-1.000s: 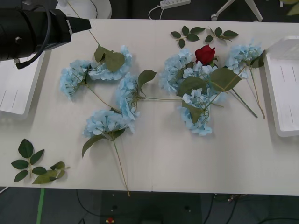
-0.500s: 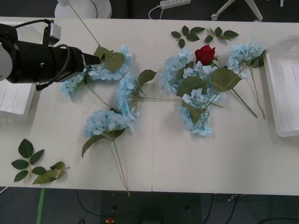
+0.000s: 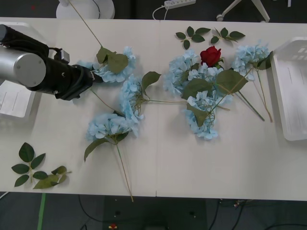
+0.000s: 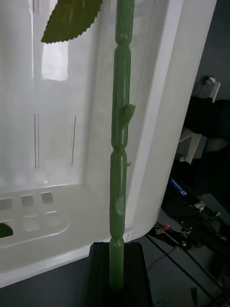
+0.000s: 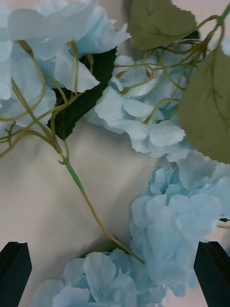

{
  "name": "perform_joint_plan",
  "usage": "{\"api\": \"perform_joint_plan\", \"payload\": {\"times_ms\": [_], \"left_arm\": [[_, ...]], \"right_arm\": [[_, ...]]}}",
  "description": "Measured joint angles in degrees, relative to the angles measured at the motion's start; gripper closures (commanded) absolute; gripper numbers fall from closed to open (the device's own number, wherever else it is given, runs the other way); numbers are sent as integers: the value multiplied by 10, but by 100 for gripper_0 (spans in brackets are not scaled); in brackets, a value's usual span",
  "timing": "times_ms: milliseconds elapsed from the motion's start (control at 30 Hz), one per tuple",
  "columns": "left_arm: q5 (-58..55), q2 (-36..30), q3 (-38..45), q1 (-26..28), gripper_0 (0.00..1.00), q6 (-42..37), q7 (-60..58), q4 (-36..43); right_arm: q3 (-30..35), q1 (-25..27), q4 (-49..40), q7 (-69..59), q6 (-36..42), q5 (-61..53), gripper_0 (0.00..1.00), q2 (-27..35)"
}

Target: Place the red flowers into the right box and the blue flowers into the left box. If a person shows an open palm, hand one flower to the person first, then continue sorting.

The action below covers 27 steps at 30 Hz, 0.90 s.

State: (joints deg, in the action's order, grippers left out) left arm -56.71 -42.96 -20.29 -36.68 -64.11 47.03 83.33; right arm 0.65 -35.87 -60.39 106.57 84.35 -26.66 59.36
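Several blue flowers (image 3: pixel 130 98) lie spread over the white table, and one red flower (image 3: pixel 210 55) rests on the right-hand cluster. My left gripper (image 3: pixel 90 77) has come in from the left, low over the leftmost blue flowers (image 5: pixel 143 120). In the left wrist view it (image 5: pixel 115 278) stands open with nothing between the black fingertips. My right gripper (image 4: pixel 117 268) is shut on a thick green stem (image 4: pixel 120 144) over the right box (image 4: pixel 57 144); the stem's head is out of view. The right box (image 3: pixel 290 91) sits at the table's right edge. The left box (image 3: pixel 14 98) is partly hidden by my left arm.
Loose green leaf sprigs lie at the front left (image 3: pixel 36 167) and at the back (image 3: pixel 206 34). A long bare stem (image 3: pixel 123 172) reaches toward the table's front edge. A white power strip (image 3: pixel 180 4) lies on the floor behind the table.
My left arm has swung from the back left, over the left box, down and right to the leftmost blue flowers. The flowers on the table have not moved.
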Motion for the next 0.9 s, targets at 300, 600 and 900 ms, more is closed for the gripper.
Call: {"api": "perform_joint_plan", "payload": {"times_ms": [300, 600, 900], "left_arm": [[4, 5, -93, -103, 0, -4, 0, -136], [19, 66, -125, -149, 0, 28, 0, -268], [27, 108, -209, -184, 0, 74, 0, -356]], "right_arm": [[0, 36, 26, -2, -71, 43, 100, -38], [0, 36, 50, -7, -91, 46, 29, -53], [3, 34, 50, -7, -83, 21, 0, -53]]}}
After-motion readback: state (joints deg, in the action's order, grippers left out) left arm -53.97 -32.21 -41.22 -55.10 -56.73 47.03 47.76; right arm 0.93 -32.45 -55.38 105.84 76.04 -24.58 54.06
